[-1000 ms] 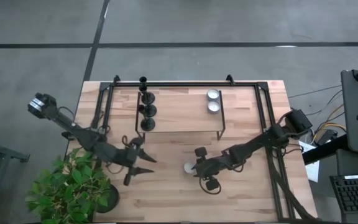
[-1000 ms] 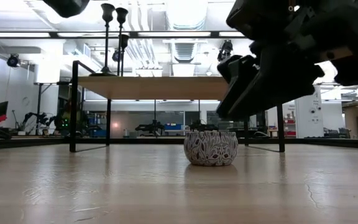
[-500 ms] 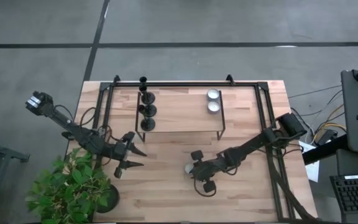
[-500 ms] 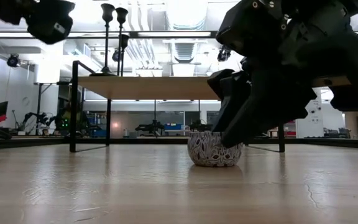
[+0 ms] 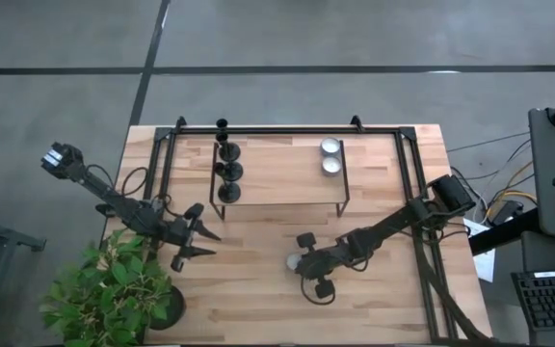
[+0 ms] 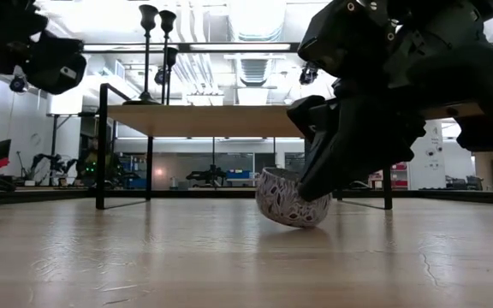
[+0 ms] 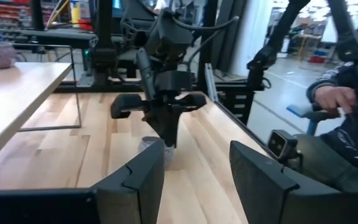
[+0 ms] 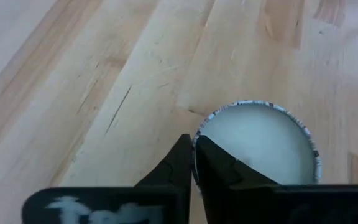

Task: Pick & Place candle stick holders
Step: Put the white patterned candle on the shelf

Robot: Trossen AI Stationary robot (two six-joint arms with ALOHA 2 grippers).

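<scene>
A low whitish cup holder with a patterned wall sits tilted on the table in front of the raised shelf. My right gripper is shut on it; its wrist view shows the cup's pale inside. Two more whitish cups and three black stemmed holders stand on the shelf. My left gripper is open and empty over the table's left part, near the plant; its wrist view looks across at the right gripper and the cup. My right gripper pinches the cup's wall at its rim, one finger inside the cup and one outside. The fingers slant down from above, from the table's right. The cup is tilted, with one edge of its bottom on the table.
The shelf's black frame legs stand behind the cup. A green plant in a black pot sits at the table's near left corner. A person's hand and sleeve show beyond the table's near side.
My right gripper has come down onto the cup and moved a little toward the table's left edge. The cup, upright a second ago, has tipped onto one edge of its bottom. My left gripper has drawn back toward the table's left edge.
</scene>
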